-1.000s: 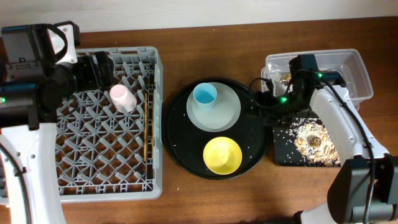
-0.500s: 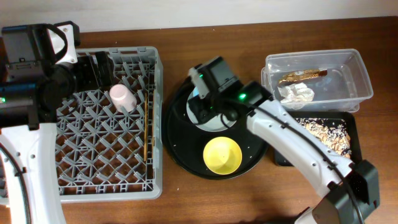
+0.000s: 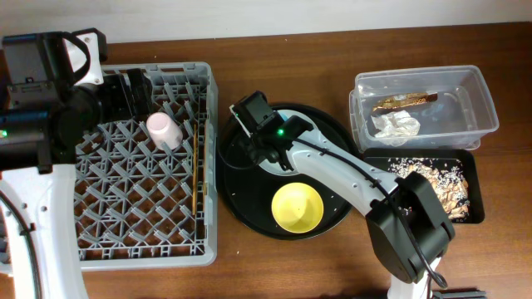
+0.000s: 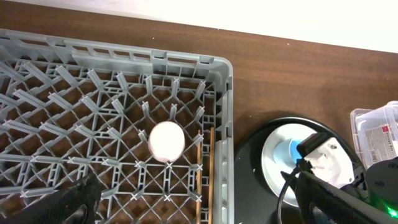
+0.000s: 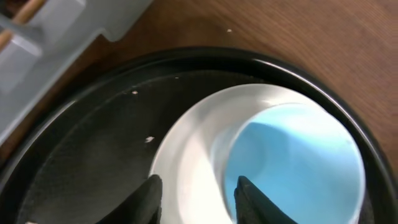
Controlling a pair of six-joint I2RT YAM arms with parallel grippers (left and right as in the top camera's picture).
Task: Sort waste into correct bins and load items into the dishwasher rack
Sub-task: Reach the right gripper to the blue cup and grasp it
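My right gripper (image 3: 268,148) hangs low over the light-blue cup (image 5: 298,162), which stands on the pale plate (image 5: 193,155) in the round black tray (image 3: 241,191). Its jaws are open and straddle the cup's left wall, with one fingertip (image 5: 249,196) at the cup's inside and the other over the plate. The yellow bowl (image 3: 297,207) sits in front on the same tray. In the grey dishwasher rack (image 3: 141,259) lie the pink cup (image 3: 163,129) and the chopsticks (image 3: 195,166). My left gripper (image 3: 125,91) is open above the rack's back, holding nothing.
At the right, a clear tub (image 3: 486,100) holds a gold-brown wrapper (image 3: 406,101) and a white napkin (image 3: 395,124). In front of it a shallow black tray (image 3: 475,187) carries brown food scraps (image 3: 440,178). Bare brown table shows between the rack and the round tray.
My right arm has swung left from the bins to the round tray and come down over the blue cup, its jaws narrowing. The left arm has not moved.
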